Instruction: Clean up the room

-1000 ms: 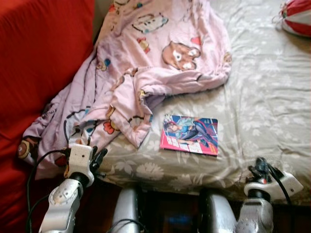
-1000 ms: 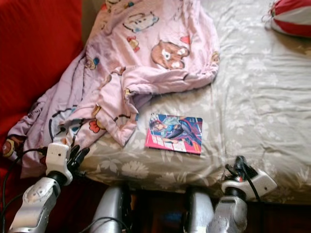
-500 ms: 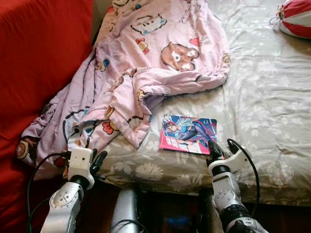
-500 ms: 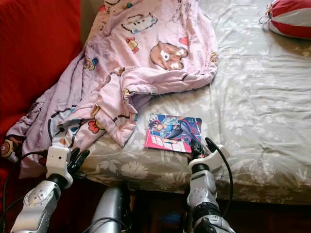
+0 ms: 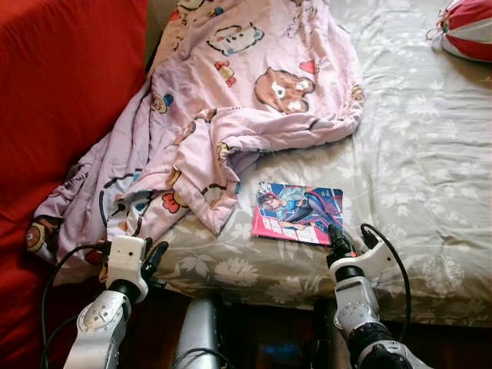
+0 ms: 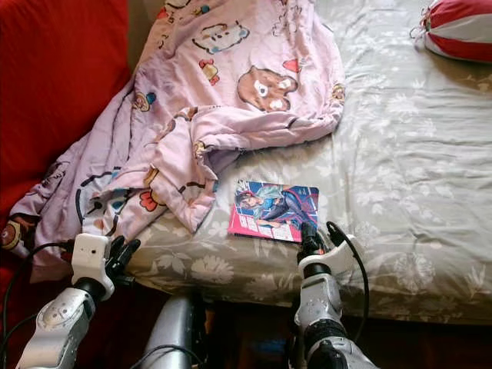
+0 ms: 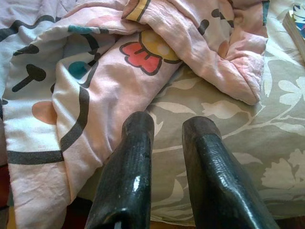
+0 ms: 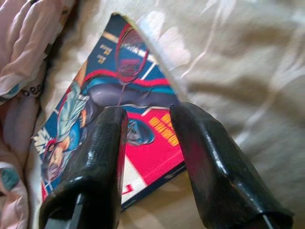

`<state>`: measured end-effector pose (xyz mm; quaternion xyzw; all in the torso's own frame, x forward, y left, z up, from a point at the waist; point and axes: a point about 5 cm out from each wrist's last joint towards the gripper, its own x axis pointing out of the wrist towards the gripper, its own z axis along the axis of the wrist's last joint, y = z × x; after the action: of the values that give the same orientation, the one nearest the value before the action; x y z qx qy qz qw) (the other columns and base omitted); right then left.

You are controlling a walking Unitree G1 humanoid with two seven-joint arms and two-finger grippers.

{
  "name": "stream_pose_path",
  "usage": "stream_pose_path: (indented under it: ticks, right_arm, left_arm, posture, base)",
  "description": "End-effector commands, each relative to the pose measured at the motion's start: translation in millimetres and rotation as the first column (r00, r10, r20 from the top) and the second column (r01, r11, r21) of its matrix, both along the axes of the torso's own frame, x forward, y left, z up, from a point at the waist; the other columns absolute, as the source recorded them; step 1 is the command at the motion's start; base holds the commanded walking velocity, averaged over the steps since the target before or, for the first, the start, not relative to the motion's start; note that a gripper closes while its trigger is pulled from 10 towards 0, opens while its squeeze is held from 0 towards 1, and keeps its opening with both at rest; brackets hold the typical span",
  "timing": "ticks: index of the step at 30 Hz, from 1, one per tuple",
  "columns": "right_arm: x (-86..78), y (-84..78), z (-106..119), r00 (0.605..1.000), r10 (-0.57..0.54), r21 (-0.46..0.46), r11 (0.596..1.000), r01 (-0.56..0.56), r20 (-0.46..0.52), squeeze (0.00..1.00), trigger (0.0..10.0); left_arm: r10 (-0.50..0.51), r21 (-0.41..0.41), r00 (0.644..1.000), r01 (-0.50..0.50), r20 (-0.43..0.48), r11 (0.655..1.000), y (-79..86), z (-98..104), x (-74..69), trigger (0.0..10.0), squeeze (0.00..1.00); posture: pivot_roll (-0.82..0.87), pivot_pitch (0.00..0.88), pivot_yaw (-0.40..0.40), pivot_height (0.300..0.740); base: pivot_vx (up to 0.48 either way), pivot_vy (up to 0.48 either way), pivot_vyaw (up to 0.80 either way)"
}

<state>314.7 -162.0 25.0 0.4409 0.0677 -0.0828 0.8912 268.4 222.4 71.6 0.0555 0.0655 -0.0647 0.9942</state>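
Eye views: my right gripper (image 5: 335, 233) sits at the comic book's (image 5: 299, 212) near corner on the bed (image 5: 415, 154), barely moved from 0.5 s ago. Left gripper (image 5: 155, 254) idles by the pink blanket (image 5: 231, 100). Right wrist view: fingers (image 8: 102, 157) slightly parted over the cover, holding nothing; cover text unreadable. Left wrist view: fingers (image 7: 131, 162) slightly apart, empty.

Bed sheet (image 5: 415, 154) is a grey-green one with a pale leaf-and-flower print. It's pretty wrinkled and covers everything from the middle out to 3 o'clock and down to 5. A big plain red fabric surface (image 5: 61, 92) runs along the side from 9 to 11 o'clock. Up around 1 o'clock, a rounded red-and-white striped thing (image 5: 470, 27) sits on the sheet, cut off by the edge.
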Motion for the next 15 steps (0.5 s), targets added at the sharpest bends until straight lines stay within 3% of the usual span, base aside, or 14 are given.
stream_pose_path:
  ticks: [1, 6, 8, 14, 15]
  right_arm:
    - [-5.8, 3.0, -8.4, 0.999, -0.011, 0.027, 1.000, 0.012, -0.041, 0.00, 10.0]
    - [-6.1, 1.0, -9.2, 0.999, -0.026, 0.047, 0.998, 0.029, -0.045, 0.00, 10.0]
    - [-5.1, 1.8, -8.5, 0.999, -0.025, 0.054, 0.998, 0.027, -0.043, 1.00, 10.0]
    - [-3.8, 3.2, -8.3, 0.998, -0.024, 0.058, 0.998, 0.028, -0.058, 1.00, 10.0]
    - [-3.7, 4.1, -8.6, 0.998, -0.018, 0.061, 0.998, 0.022, -0.063, 0.50, 10.0]
  left_arm:
    - [0.019, 0.018, 1.000, -0.019, -0.017, 1.000, 7.4, -3.7, -6.5, 10.0, 0.00]
    - [0.024, 0.019, 1.000, -0.024, -0.018, 1.000, 8.6, -4.0, -8.4, 10.0, 0.00]
    - [0.026, 0.021, 0.999, -0.025, -0.019, 0.999, 9.4, -4.0, -8.8, 10.0, 0.00]
    - [0.028, 0.025, 0.999, -0.027, -0.018, 0.999, 10.7, -3.2, -8.9, 10.0, 0.00]
    - [0.028, 0.025, 0.999, -0.028, -0.017, 0.999, 10.9, -2.9, -9.1, 10.0, 0.00]
  posture:
    - [0.20, 0.213, 0.079, 0.601]
    - [0.21, 0.223, 0.079, 0.601]
    - [0.22, 0.224, 0.080, 0.601]
    - [0.22, 0.226, 0.081, 0.601]
    - [0.22, 0.228, 0.082, 0.601]
  base:
    - [0.000, 0.000, 0.00]
    - [0.000, 0.000, 0.00]
    - [0.000, 0.000, 0.00]
    - [0.000, 0.000, 0.00]
    - [0.000, 0.000, 0.00]
